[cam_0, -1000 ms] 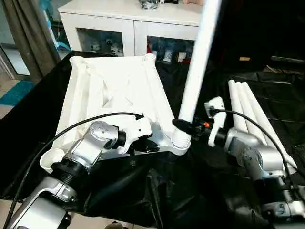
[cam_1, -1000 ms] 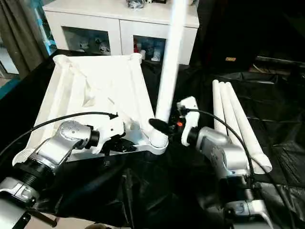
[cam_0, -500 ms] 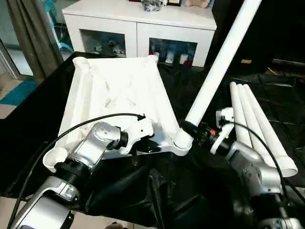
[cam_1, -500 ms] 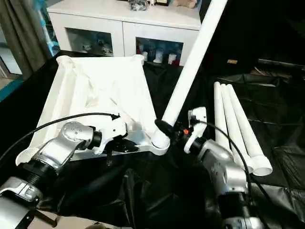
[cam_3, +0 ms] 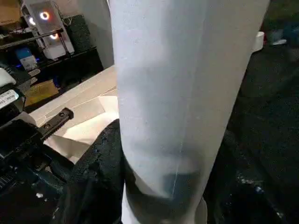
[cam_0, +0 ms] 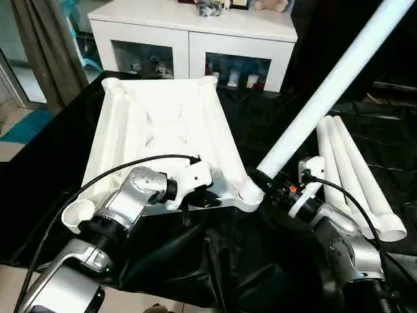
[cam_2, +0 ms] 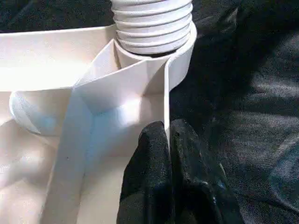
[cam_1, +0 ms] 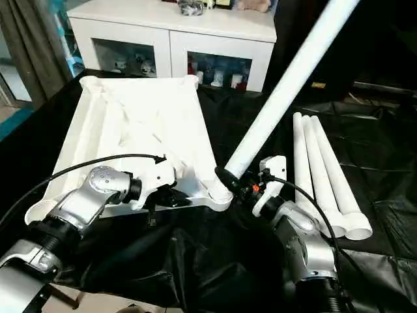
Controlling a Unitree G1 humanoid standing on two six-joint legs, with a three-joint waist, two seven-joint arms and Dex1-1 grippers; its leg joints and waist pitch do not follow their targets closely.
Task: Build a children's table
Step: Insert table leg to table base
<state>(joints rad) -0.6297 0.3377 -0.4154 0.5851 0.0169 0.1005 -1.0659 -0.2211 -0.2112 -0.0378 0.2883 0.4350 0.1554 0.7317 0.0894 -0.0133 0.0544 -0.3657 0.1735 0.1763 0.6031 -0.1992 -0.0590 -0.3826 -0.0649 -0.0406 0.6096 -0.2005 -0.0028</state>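
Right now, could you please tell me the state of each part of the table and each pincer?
White plastic ribbed tabletop: lying underside up on the black cloth.
Long white tube leg: threaded end at the near corner socket, leaning steeply, not upright.
Three spare white tube legs: lying side by side, unused.
Left pincer: shut on the tabletop's edge rib.
Right pincer: shut on the leaning leg.

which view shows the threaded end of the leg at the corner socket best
The left wrist view: the leg's threaded end sits in the corner socket, ridges plain. Both eye views show the leg leaning right, its threads only partly in view. The right wrist view shows just smooth shaft in the right claw.
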